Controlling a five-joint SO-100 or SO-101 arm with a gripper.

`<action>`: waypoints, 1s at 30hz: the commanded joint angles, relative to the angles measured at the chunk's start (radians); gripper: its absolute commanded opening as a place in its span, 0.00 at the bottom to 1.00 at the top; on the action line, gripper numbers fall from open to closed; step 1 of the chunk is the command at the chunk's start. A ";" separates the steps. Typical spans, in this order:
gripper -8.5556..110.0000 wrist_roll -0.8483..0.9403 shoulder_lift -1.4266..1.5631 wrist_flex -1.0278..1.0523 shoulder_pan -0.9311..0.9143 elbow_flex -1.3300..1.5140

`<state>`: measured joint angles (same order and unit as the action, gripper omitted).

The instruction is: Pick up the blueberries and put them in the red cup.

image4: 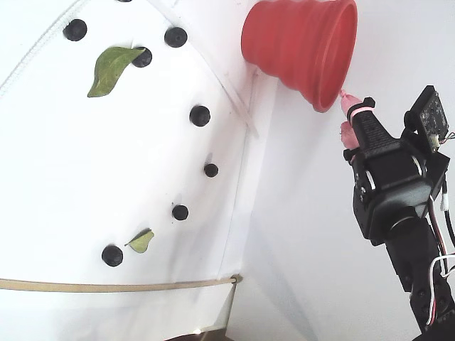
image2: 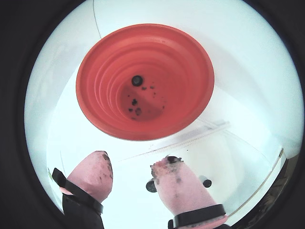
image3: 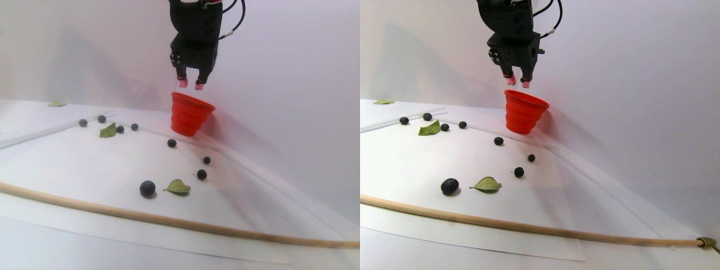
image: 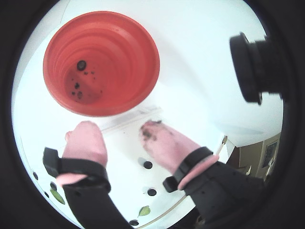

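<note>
Gripper [image2: 136, 167] poised just above the red cup [image2: 95, 95], pink fingers spread and empty — one berry [image2: 137, 80] already lies on the cup floor directly beneath. Several blueberries [image3: 147, 188] remain scattered on the sheet well away from the tool — collection, by this evidence, is only begun.

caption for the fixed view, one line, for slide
Open gripper at the red cup's rim; blueberries remain on the sheet.

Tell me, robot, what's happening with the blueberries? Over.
Gripper open, empty, above the red cup. One blueberry inside it; more blueberries on the table. Nothing blocking.
</note>
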<state>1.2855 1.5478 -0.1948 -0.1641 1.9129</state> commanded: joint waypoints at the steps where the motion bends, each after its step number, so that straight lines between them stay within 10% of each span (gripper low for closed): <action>1: 0.21 -0.018 0.138 -0.040 -0.006 0.011; 30: 0.22 -0.014 -0.032 -0.186 0.011 0.156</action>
<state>1.2609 1.5064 -0.3513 -0.1381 2.0816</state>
